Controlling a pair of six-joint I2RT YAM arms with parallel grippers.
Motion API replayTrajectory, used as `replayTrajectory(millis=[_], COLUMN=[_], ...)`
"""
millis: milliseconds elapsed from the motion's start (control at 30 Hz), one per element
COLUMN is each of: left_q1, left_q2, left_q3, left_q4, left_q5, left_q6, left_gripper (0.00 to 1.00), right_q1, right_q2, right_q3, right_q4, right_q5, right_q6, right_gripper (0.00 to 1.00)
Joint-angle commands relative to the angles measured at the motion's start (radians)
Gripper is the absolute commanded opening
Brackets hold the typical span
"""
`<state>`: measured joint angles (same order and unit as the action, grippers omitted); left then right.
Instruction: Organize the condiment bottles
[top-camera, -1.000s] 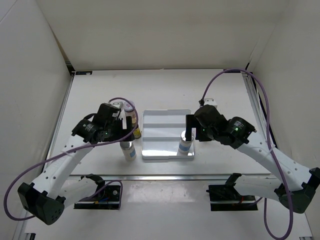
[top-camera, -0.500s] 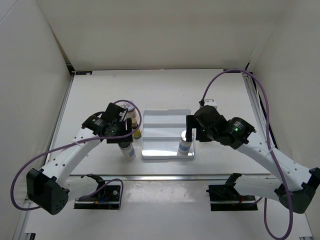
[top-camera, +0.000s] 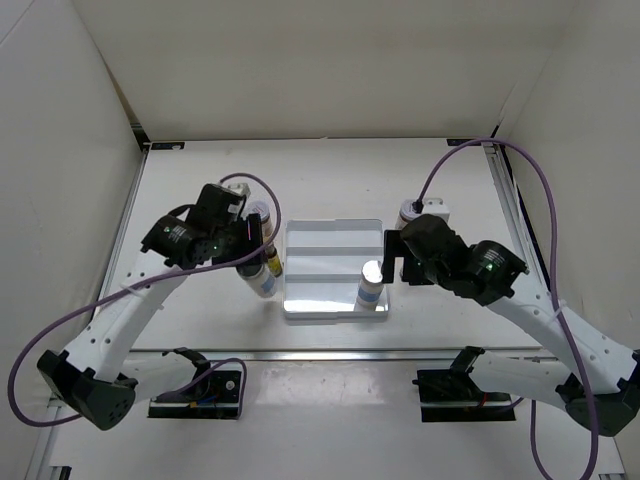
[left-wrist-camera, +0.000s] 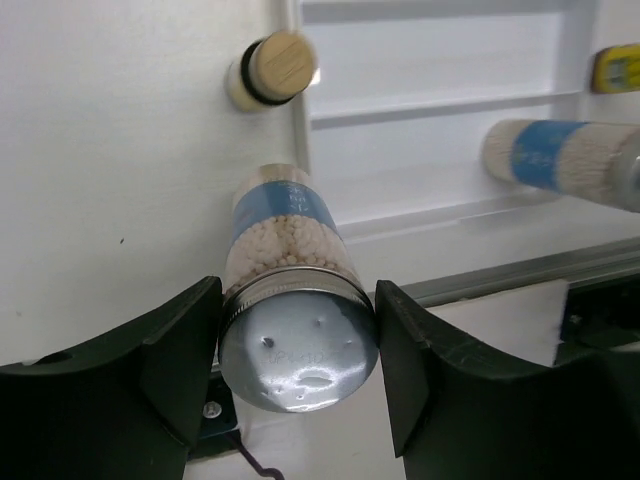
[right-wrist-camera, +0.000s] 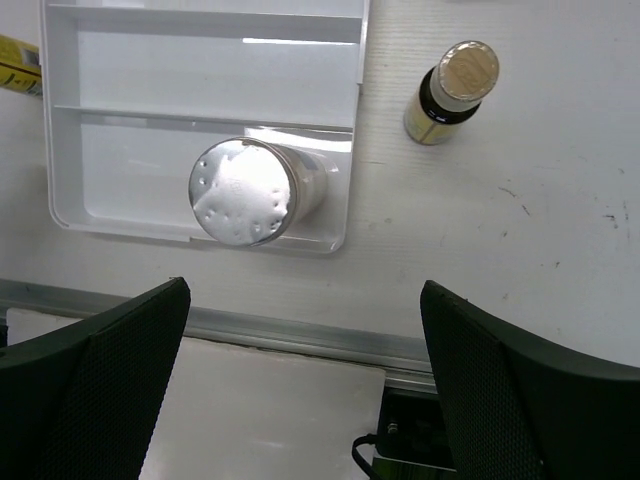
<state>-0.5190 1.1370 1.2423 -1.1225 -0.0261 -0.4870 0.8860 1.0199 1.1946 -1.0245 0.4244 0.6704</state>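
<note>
From the top view, the left gripper (top-camera: 257, 268) is clamped on a white shaker (top-camera: 264, 286) just off the left rim of the tray (top-camera: 335, 228). A small yellow-labelled bottle (top-camera: 273, 266) stands tight beside it, so that side is crowded. The second shaker (top-camera: 371, 284) stands upright in the tray's near right corner. The right gripper (top-camera: 392, 257) hangs just beside and above it, not touching. Another small bottle (top-camera: 408, 212) stands right of the tray, near the right arm. Behind the tray the table (top-camera: 330, 170) runs bare to the back wall.

On the left wrist view, both fingers (left-wrist-camera: 165, 355) press the silver cap of the white shaker (left-wrist-camera: 283, 220), a firm grip. Its blue-banded body tilts toward the tray's left rim (left-wrist-camera: 298, 130). I cannot tell whether its foot meets the table. The tan-capped small bottle (left-wrist-camera: 272, 70) stands apart beyond it. The second shaker (left-wrist-camera: 560, 165) is inside the tray, and the table's metal edge (left-wrist-camera: 500, 272) runs close underneath.

On the right wrist view, the jaws are spread wide, holding nothing. The second shaker (right-wrist-camera: 243, 192) sits against the tray's near wall (right-wrist-camera: 200, 238), with free slots behind it. The other small bottle (right-wrist-camera: 452, 92) stands clear of the tray's right rim. The table's edge (right-wrist-camera: 280, 330) lies just below.
</note>
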Motion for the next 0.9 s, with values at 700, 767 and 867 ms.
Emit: replayTrajectory(millis=[700, 767, 867], left_q1=[-0.171, -0.171, -0.171], left_q2=[0.405, 0.438, 0.470], left_q3=[0.269, 0.269, 0.269], left_q4=[0.112, 0.112, 0.122], left_q5=[0.063, 0.063, 0.083], left_q6=[0.053, 0.062, 0.073], left_gripper=[0.12, 0.18, 0.35], right_q1=[0.004, 0.004, 0.004], right_q2=[-0.060, -0.060, -0.050], right_q3=[0.068, 0.068, 0.068], right_q4=[-0.124, -0.134, -0.134], right_q5=[0.191, 0.200, 0.211], right_q6=[0.011, 0.011, 0.011], right_gripper=[0.99, 0.99, 0.99])
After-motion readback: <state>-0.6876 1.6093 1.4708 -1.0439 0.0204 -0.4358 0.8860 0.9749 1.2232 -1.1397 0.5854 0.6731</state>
